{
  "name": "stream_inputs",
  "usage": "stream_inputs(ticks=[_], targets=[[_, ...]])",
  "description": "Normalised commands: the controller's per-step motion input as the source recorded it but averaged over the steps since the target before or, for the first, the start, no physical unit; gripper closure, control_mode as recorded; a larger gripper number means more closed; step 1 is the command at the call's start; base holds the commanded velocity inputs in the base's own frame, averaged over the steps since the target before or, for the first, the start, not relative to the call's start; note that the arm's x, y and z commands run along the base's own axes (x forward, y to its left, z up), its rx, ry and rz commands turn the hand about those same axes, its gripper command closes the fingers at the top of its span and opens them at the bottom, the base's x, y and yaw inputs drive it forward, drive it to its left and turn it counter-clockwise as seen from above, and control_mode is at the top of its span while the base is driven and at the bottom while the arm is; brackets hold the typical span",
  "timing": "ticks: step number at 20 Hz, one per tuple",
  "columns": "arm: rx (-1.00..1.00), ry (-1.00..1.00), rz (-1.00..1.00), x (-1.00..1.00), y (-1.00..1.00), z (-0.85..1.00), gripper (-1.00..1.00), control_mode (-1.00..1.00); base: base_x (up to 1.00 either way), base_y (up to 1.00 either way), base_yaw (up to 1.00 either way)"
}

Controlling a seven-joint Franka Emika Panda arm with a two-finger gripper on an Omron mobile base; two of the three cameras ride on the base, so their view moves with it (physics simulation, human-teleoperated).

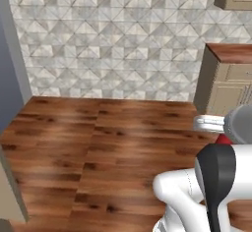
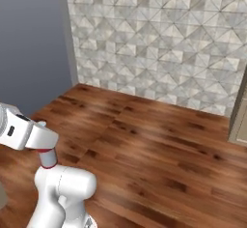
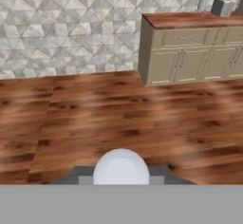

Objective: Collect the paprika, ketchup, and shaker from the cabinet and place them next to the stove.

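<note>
Gripper (image 3: 121, 176) clenched on the pale shaker (image 3: 121, 163) at 6 o'clock in the hand view, above wood floor (image 3: 118, 109), a beige counter (image 3: 190, 61) at 1 o'clock; placement beside the stove apparently remains, other two items' status unclear.

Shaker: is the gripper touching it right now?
Touching. The hand view shows the shaker wedged in the gripper, with the dark fingers against its sides and no gap.
</note>
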Motion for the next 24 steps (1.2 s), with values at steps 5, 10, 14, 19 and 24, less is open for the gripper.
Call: stream_inputs(ticks=[5, 10, 14, 19, 24], targets=[[0.0, 0.0, 0.0, 0.0, 0.0, 0.0, 1.0, 1.0, 0.37, -0.49, -0.38], [0.0, 0.0, 0.0, 0.0, 0.0, 0.0, 1.0, 1.0, 0.46, -0.53, -0.29], [0.0, 0.0, 0.0, 0.0, 0.0, 0.0, 1.0, 1.0, 0.63, -0.34, -0.32], [0.0, 0.0, 0.0, 0.0, 0.0, 0.0, 1.0, 1.0, 0.72, 0.0, -0.43], [0.0, 0.0, 0.0, 0.0, 0.0, 0.0, 1.0, 1.0, 0.65, 0.0, -0.44]])
